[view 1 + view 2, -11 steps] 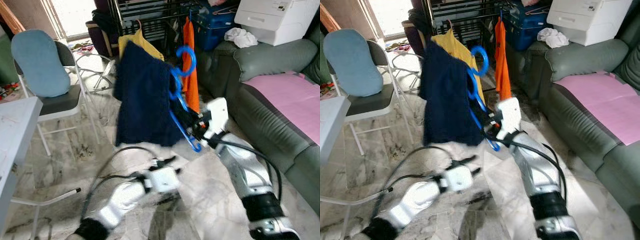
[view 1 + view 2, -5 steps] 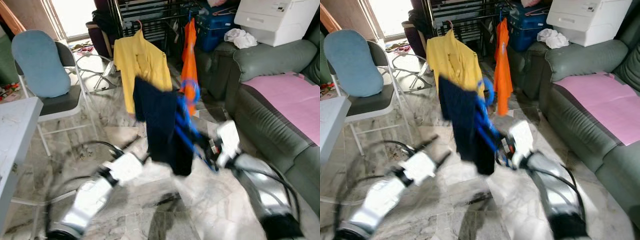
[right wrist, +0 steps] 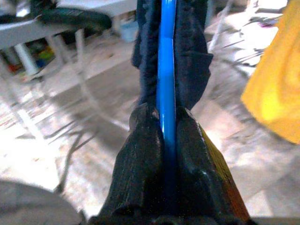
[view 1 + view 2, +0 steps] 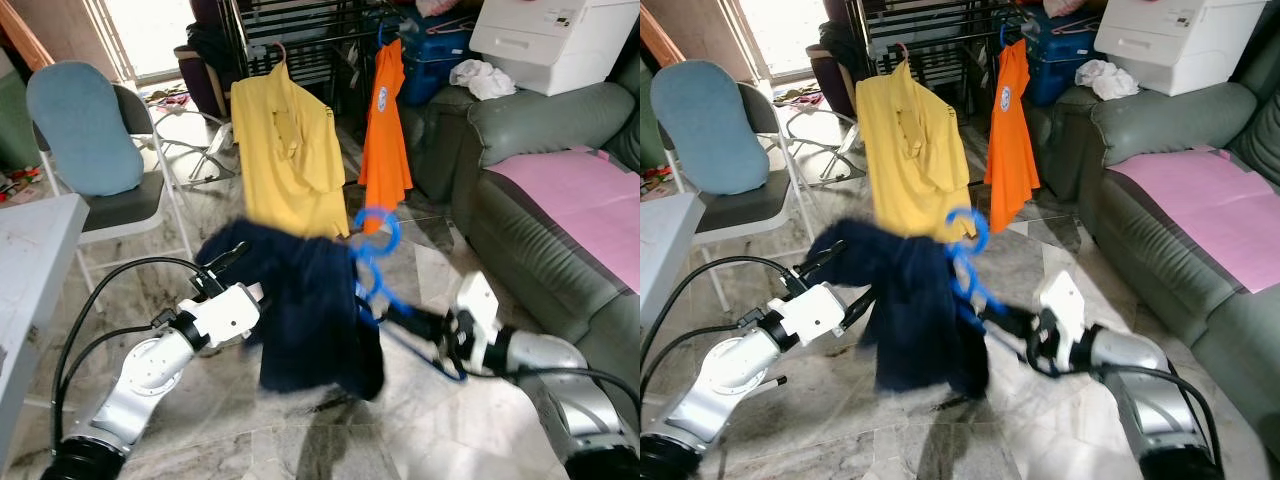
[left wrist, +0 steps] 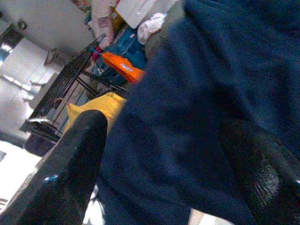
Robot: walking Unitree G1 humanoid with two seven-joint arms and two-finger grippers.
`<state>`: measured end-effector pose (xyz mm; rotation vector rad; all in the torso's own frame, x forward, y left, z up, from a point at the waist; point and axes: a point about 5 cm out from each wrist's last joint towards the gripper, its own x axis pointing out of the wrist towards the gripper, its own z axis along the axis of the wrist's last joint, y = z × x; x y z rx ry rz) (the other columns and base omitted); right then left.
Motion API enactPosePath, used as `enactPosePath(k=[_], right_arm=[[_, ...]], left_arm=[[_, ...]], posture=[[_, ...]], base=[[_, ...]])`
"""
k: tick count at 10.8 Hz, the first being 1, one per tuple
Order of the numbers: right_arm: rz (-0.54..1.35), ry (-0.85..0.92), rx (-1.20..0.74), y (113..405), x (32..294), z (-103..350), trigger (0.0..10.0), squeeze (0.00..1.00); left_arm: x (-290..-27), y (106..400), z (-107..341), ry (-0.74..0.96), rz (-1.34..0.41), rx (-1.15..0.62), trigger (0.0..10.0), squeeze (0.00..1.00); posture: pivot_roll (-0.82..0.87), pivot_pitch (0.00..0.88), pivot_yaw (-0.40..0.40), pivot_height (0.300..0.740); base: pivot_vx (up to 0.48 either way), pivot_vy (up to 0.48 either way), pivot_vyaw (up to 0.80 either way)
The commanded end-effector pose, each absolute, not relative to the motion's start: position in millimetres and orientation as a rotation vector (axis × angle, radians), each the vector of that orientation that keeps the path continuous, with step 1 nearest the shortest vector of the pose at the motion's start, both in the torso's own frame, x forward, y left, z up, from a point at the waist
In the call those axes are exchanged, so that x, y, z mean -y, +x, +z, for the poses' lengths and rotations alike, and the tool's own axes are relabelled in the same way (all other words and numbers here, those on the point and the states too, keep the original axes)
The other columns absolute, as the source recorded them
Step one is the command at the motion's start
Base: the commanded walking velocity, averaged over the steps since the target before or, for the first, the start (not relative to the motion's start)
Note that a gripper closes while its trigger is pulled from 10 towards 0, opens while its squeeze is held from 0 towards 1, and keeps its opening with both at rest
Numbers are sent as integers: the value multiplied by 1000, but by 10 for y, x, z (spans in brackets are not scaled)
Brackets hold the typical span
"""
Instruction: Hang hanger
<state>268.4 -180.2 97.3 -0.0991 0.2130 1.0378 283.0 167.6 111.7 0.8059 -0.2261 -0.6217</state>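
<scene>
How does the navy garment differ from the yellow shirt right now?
The navy garment sits low on a blue hanger clamped by the right gripper, bunched; the yellow shirt hangs flat on the rack. The left gripper touches only the navy one. Both are on hangers.

Head stereo pair looks forward-down — wrist cameras close on navy garment (image 5: 197,108).

The right arm reaches forward at low height, and the right gripper (image 3: 168,140) has its two black fingers closed tight around a thin blue bar. The left arm bends inward; the left gripper (image 4: 222,268) seems spread apart against dark cloth.
</scene>
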Motion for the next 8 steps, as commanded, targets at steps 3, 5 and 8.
enactPosePath(k=[3, 5, 8], right_arm=[[1167, -221, -250, 2651, 1903, 1019, 10000, 0], [1205, -271, -255, 2713, 1925, 1076, 10000, 0], [1291, -329, -263, 2759, 1896, 1120, 10000, 0]], left_arm=[[-1759, 2856, 1161, 874, -695, 198, 10000, 1000], [-1699, 2788, 1074, 886, -806, 161, 10000, 1000], [-1667, 2712, 974, 892, -969, 101, 10000, 1000]], posture=[[-117, 0, 100, 740], [-119, 0, 102, 740], [-117, 0, 102, 740]], base=[[0, 0, 0], [0, 0, 0], [0, 0, 0]])
